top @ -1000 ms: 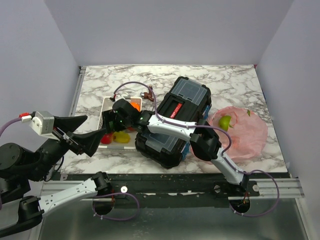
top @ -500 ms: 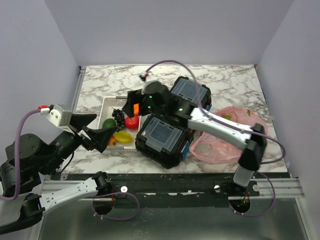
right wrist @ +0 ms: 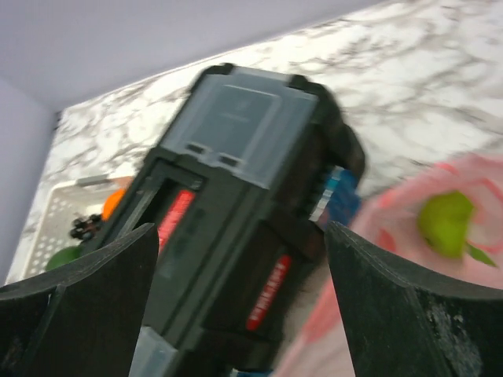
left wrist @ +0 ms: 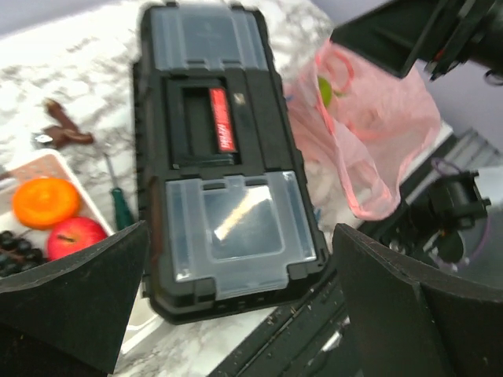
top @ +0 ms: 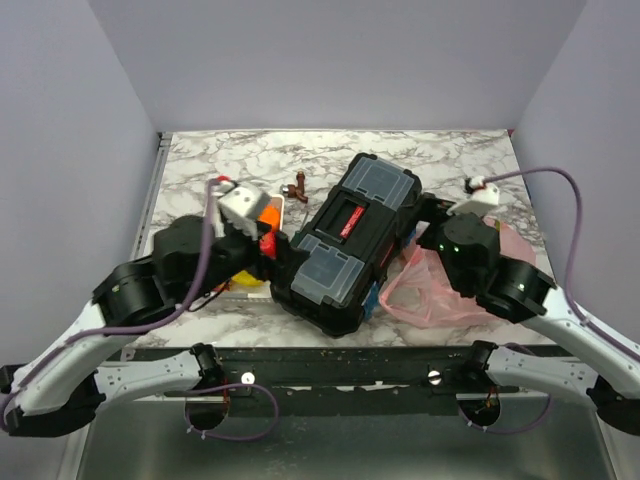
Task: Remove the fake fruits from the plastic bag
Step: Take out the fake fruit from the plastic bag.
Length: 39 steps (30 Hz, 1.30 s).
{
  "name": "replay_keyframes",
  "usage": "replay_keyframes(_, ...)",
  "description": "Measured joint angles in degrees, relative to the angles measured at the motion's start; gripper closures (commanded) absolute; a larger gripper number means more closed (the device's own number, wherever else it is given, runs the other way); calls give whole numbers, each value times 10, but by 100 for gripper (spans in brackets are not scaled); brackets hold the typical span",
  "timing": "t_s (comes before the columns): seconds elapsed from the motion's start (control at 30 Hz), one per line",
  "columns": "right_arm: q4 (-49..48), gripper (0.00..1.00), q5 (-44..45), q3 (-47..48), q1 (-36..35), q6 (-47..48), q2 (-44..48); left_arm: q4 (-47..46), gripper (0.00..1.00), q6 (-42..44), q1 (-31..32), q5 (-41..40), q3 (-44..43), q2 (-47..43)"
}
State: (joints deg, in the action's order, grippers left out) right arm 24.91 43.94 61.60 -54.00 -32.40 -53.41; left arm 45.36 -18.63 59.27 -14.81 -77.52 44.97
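The pink plastic bag (top: 440, 292) lies at the right of the black toolbox (top: 350, 240), partly under my right arm. A green round fruit (right wrist: 446, 222) rests inside the bag (left wrist: 385, 133) and shows through the film (left wrist: 324, 91). An orange (left wrist: 45, 201), a red apple (left wrist: 75, 236) and dark grapes (left wrist: 11, 250) lie in the white tray (left wrist: 88, 196) left of the toolbox. My left gripper (left wrist: 240, 239) hovers open above the toolbox's near end. My right gripper (right wrist: 242, 236) is open too, above the toolbox's right side, beside the bag. Neither holds anything.
A green-handled screwdriver (left wrist: 119, 207) and a small brown tap (left wrist: 60, 134) lie on the marble between tray and toolbox. The toolbox fills the middle of the table. My left arm (top: 150, 285) covers most of the tray in the top view.
My right arm has swung from over the tray back across the toolbox to the bag side. My left arm has moved in over the tray, towards the toolbox.
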Motion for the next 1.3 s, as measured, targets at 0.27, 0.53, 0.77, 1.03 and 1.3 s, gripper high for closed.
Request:
replay_keyframes(0.27, 213, 13, 114, -56, 9, -175, 70, -35, 22, -13, 0, 146, -17, 210)
replay_keyframes(0.53, 251, 25, 34, -114, 174, -213, 24, -50, 30, -39, 26, 241, -59, 335)
replay_keyframes(0.77, 167, 47, -134, -167, 350, -143, 4, -43, 41, -19, 89, 178, -139, 443)
replay_keyframes(1.03, 66, 47, -262, -213, 399, -116, -23, -32, 34, -4, 103, 130, -138, 478)
replay_keyframes(1.3, -26, 50, -306, -232, 399, -126, -117, -53, 33, 6, 103, 119, -134, 502)
